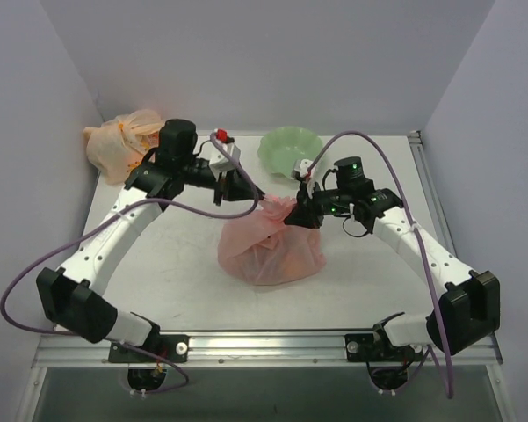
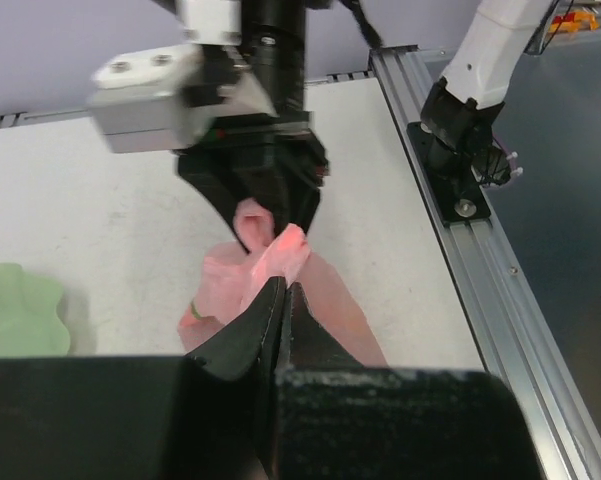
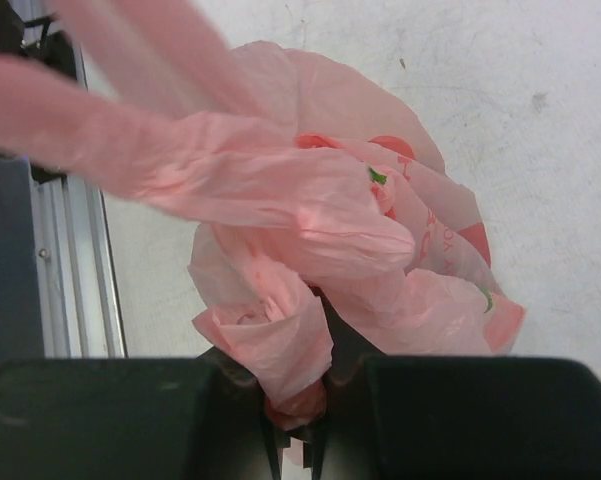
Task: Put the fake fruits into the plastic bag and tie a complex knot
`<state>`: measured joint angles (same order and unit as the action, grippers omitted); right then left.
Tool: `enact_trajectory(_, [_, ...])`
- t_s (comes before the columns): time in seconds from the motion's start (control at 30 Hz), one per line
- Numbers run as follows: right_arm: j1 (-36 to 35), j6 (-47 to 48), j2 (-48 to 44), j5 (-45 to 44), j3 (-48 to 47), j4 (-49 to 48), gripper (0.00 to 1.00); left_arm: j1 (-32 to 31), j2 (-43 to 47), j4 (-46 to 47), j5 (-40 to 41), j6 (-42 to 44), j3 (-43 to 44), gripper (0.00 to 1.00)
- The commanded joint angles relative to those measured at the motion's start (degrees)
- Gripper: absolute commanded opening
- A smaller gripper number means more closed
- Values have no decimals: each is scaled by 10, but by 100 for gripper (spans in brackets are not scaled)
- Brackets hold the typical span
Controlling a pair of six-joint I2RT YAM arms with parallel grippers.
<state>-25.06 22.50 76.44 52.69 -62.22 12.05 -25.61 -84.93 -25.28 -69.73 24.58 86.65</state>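
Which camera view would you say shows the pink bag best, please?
The top view: the whole bag is in frame, resting on the table. The left wrist view shows only its twisted top and part of the body. The right wrist view is a close-up of crumpled plastic, cut off at the frame edges.

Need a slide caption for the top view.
Left gripper and right gripper, both shut, pinch the gathered neck of the pink plastic bag.

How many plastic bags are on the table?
2. The pink plastic bag sits in the middle of the table; the pale orange tied bag lies at the far left corner. No others show.
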Motion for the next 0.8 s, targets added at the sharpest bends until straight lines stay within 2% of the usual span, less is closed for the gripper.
enact_trajectory(0.0, [9, -97, 13, -3, -4, -19, 0, -26, 77, -9, 4, 43, -57, 0])
enact_trajectory(0.07, [10, -133, 14, -5, -5, -30, 0, -54, 110, -54, 25, 99, -111, 0])
enact_trajectory(0.13, [9, -170, 16, -6, -4, -36, 0, -80, 128, -88, 78, 177, -160, 0])
enact_trajectory(0.17, [9, -180, 17, -6, -4, -37, 0, -114, 142, -102, 104, 195, -176, 0])
enact_trajectory(0.2, [9, -199, 16, -6, -3, -39, 0, -130, 150, -101, 162, 217, -197, 0])
enact_trajectory(0.3, [8, -225, 13, 0, 2, -49, 0, -198, 158, -101, 252, 250, -262, 0])
enact_trajectory(0.33, [9, -242, 12, 8, 3, -52, 0, -211, 151, -81, 314, 262, -291, 0])
enact_trajectory(0.5, [11, -259, 2, 23, 7, -55, 0, -226, 66, -12, 459, 210, -313, 0])
enact_trajectory(0.63, [13, -265, -8, 40, 18, -54, 0, -219, 8, 40, 539, 173, -303, 0])
enact_trajectory(0.77, [14, -279, -15, 65, 27, -55, 0, -204, -31, 110, 578, 142, -301, 0])
